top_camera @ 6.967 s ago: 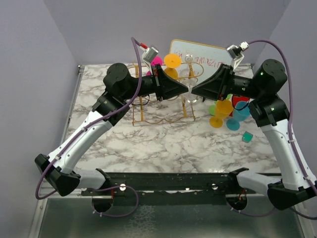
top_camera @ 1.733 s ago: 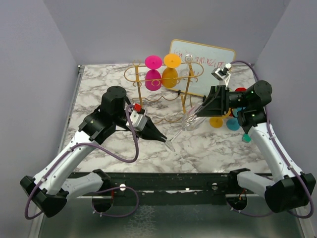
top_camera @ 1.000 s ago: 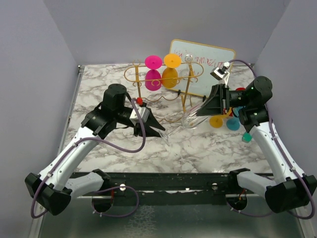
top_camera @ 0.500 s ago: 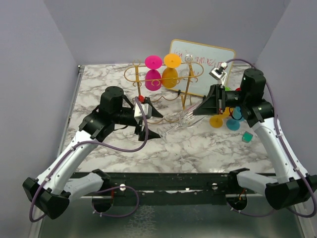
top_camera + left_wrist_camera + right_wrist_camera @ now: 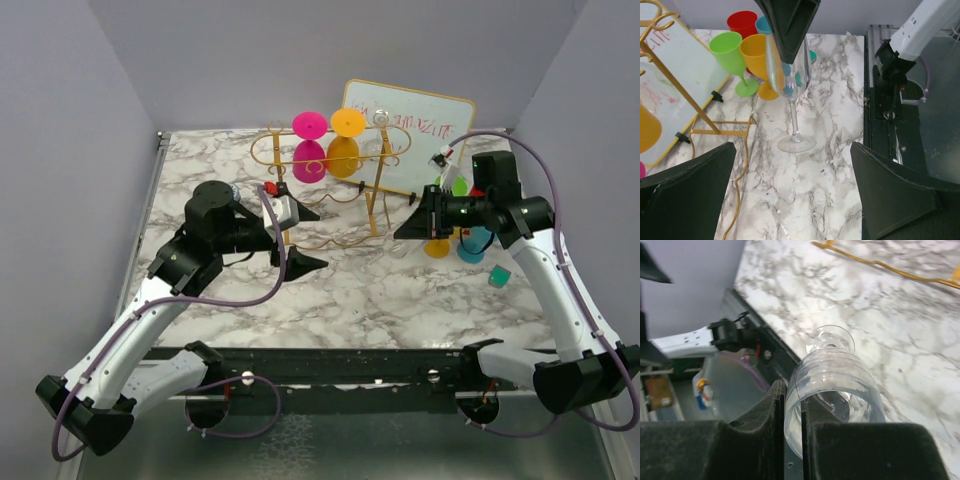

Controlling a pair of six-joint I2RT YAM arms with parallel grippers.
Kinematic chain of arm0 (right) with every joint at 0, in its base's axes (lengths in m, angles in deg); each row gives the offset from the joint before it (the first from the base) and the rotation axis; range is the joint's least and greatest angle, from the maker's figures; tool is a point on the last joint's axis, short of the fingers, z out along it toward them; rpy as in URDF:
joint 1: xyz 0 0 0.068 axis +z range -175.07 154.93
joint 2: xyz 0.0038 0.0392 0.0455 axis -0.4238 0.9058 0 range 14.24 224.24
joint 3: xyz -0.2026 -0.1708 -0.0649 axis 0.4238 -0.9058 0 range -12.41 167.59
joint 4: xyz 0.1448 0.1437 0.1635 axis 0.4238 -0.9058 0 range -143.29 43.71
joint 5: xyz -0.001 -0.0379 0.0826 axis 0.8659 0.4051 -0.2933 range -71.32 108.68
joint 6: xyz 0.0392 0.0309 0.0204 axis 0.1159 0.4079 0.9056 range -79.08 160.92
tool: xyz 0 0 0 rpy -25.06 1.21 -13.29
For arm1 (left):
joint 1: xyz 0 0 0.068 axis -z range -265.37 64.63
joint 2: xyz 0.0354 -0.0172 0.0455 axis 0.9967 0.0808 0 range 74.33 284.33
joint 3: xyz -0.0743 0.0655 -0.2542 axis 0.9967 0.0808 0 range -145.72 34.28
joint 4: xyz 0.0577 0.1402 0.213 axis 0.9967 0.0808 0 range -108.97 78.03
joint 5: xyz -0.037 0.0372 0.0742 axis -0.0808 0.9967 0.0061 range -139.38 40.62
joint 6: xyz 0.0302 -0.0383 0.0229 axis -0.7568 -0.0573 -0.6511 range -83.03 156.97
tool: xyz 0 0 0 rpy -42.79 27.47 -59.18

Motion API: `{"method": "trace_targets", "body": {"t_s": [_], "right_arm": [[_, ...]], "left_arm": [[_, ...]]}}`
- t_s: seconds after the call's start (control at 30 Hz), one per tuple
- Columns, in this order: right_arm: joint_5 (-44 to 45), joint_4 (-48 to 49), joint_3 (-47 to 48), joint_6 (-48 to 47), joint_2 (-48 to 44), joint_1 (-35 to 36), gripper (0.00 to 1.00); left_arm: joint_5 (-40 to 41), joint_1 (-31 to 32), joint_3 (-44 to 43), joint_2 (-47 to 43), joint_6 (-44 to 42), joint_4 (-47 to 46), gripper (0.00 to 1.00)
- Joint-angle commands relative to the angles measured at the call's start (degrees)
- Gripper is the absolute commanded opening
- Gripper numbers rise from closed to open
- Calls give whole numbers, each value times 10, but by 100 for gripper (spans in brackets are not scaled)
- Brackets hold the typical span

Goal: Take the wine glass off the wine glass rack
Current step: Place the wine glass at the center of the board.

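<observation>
My right gripper (image 5: 788, 52) pinches the wine glass (image 5: 793, 107) by its rim, foot still above the table (image 5: 832, 100) below the fingers, so I should lower it to the table, then release gently and rise straight; my left gripper (image 5: 316, 238) gapes wide, empty.

Gold-framed whiteboard (image 5: 425, 120); green cup (image 5: 729, 50) beside orange cup (image 5: 754, 56); marble table (image 5: 420, 290)

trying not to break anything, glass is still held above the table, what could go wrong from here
The right gripper pinches the glass by its rim; pulling away sideways could tip it on its narrow foot. The cups stand close behind, so a topple or arm swing might knock them.
</observation>
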Motion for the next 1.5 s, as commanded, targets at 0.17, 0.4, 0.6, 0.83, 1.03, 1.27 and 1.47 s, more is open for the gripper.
{"method": "trace_targets", "body": {"t_s": [0.17, 0.4, 0.6, 0.83, 1.03, 1.27, 1.47], "right_arm": [[225, -102, 29, -65, -23, 3, 0], [271, -74, 31, -59, -45, 12, 0], [379, -104, 56, -57, -26, 44, 0], [464, -138, 45, -36, 0, 111, 0], [481, -92, 24, -3, 12, 204, 0], [601, -30, 29, 8, 44, 384, 0], [606, -3, 38, 6, 93, 426, 0]], "left_arm": [[180, 1, -72, -8, 151, -57, 99], [265, 1, -111, -18, 183, -20, 99], [299, 1, -124, -1, 202, 20, 99], [331, 1, -124, 1, 207, 15, 99], [377, 1, -125, -5, 218, 16, 99], [537, 1, -115, -24, 235, 34, 99], [646, 1, -169, 10, 230, 126, 99]]}}
